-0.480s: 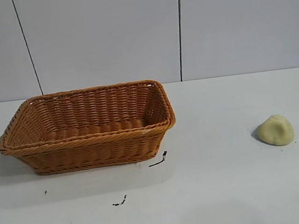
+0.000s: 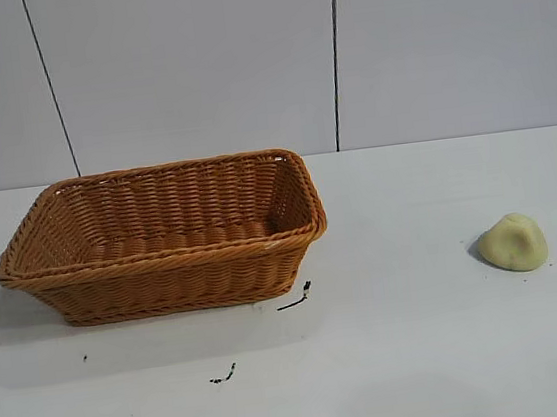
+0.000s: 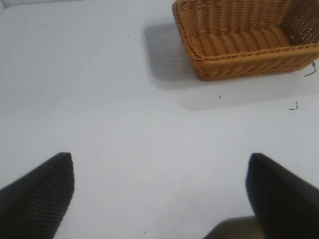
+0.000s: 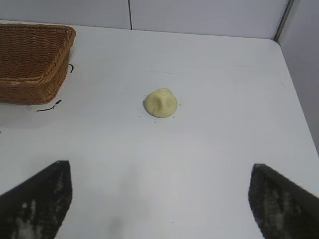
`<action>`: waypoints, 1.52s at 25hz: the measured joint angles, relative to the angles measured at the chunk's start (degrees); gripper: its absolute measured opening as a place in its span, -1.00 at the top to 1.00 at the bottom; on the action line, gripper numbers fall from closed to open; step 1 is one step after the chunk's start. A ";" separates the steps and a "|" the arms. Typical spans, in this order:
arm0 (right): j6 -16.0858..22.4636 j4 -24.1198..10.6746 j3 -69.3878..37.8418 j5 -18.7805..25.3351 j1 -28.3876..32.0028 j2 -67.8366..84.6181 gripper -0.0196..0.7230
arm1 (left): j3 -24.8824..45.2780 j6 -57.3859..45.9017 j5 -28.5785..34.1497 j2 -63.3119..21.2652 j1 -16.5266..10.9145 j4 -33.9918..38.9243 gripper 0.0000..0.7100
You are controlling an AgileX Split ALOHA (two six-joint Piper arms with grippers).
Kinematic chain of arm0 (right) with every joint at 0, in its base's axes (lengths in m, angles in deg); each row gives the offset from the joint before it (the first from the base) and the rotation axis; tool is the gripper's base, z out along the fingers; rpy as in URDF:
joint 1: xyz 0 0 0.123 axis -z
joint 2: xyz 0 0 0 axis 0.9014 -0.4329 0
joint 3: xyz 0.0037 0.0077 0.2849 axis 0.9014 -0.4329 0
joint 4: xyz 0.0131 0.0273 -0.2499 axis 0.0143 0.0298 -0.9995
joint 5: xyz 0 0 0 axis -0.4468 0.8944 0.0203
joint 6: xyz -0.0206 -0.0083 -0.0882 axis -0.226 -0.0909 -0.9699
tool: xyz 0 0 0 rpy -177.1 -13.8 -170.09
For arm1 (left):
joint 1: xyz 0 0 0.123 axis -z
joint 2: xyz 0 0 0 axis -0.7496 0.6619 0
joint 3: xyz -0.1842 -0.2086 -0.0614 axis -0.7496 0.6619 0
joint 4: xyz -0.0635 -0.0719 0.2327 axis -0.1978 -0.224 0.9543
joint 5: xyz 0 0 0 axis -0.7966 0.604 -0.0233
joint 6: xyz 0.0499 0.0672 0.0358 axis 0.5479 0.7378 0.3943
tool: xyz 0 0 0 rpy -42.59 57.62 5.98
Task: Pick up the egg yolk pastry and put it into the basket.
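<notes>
The egg yolk pastry (image 2: 513, 242), a small pale yellow-green dome, lies on the white table at the right. It also shows in the right wrist view (image 4: 160, 102), ahead of my right gripper (image 4: 160, 167), which is open and empty, well short of it. The orange-brown wicker basket (image 2: 165, 272) stands upright at the left of the table and looks empty. In the left wrist view the basket (image 3: 239, 59) is far ahead of my left gripper (image 3: 160, 159), which is open and empty over bare table. Neither arm shows in the exterior view.
Small dark scraps (image 2: 296, 299) lie on the table just in front of the basket, with another (image 2: 223, 376) nearer the front. A grey panelled wall (image 2: 331, 51) backs the table. In the right wrist view a wall (image 4: 304, 59) bounds the table's side.
</notes>
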 joint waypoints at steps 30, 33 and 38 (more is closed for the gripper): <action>0.00 0.35 40.04 -7.11 0.00 -92.30 -0.89 | 0.00 0.00 0.00 0.00 0.00 0.00 -0.96; -0.43 0.93 43.86 -7.27 0.00 -97.42 -0.89 | 0.00 0.00 0.00 0.00 0.00 0.00 -0.96; -0.65 0.93 45.57 -8.12 0.00 -102.81 -0.89 | 0.00 0.00 0.00 0.00 0.00 0.00 -0.96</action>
